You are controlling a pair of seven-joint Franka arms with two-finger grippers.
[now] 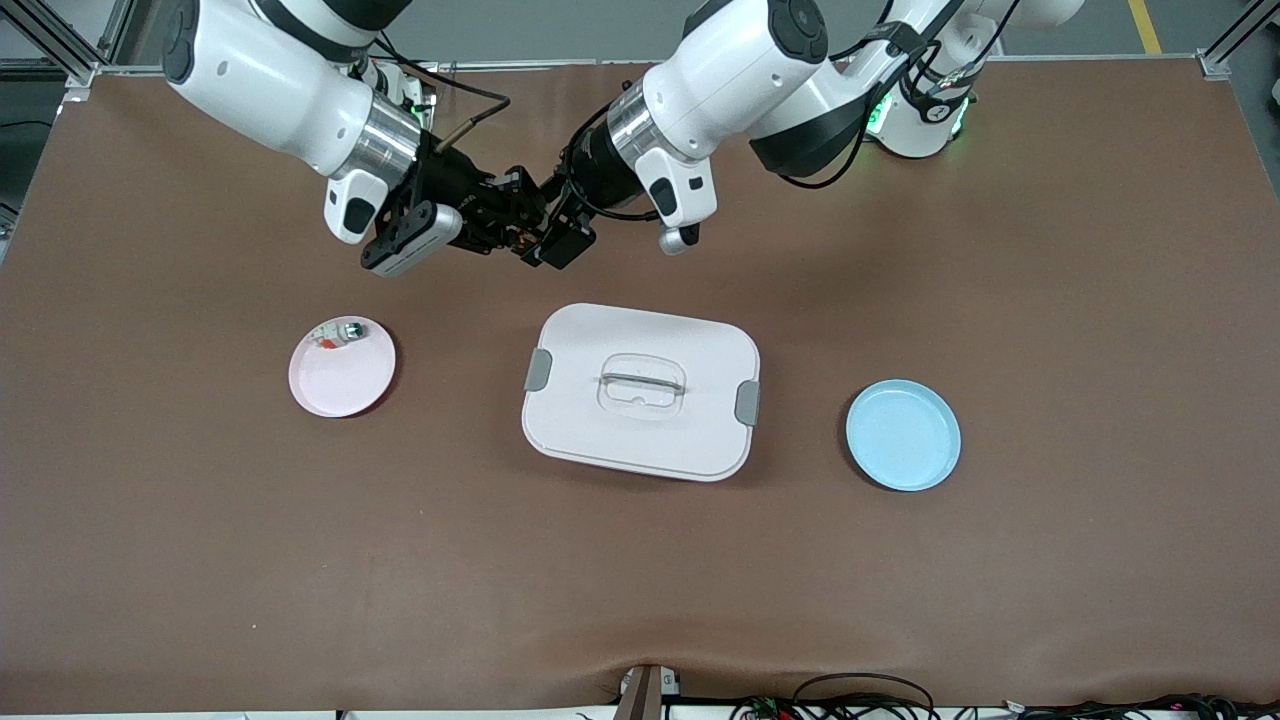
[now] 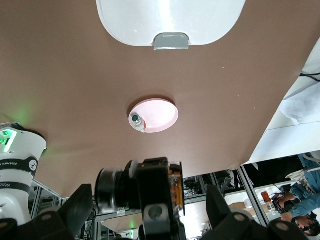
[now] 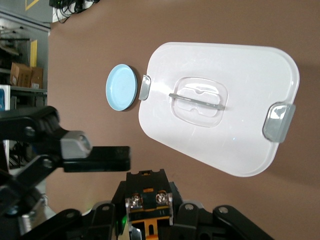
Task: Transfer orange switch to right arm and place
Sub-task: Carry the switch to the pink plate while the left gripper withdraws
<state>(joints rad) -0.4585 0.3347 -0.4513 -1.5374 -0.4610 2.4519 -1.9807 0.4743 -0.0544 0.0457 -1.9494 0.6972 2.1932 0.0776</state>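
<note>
- Wore glossy white shells on both arms, right arm (image 1: 270, 85) and left arm (image 1: 740, 70), with black joint caps.
- Carried a ribbed silver ring at each wrist.
- Ended in black two-finger grippers, right gripper (image 1: 500, 215) and left gripper (image 1: 560, 235).
- Trailed black cables along the links.
- Glowed green at the left base (image 1: 925, 115).
- Bore "FRANKA" lettering on a white link (image 2: 17, 162).

Brown table (image 1: 640, 560), white lidded box (image 1: 640, 390) at its middle, pink plate (image 1: 342, 382) toward the right arm's end with a small whitish part (image 1: 340, 333) on its rim, blue plate (image 1: 903, 435) toward the left arm's end, slightly nearer the front camera.
</note>
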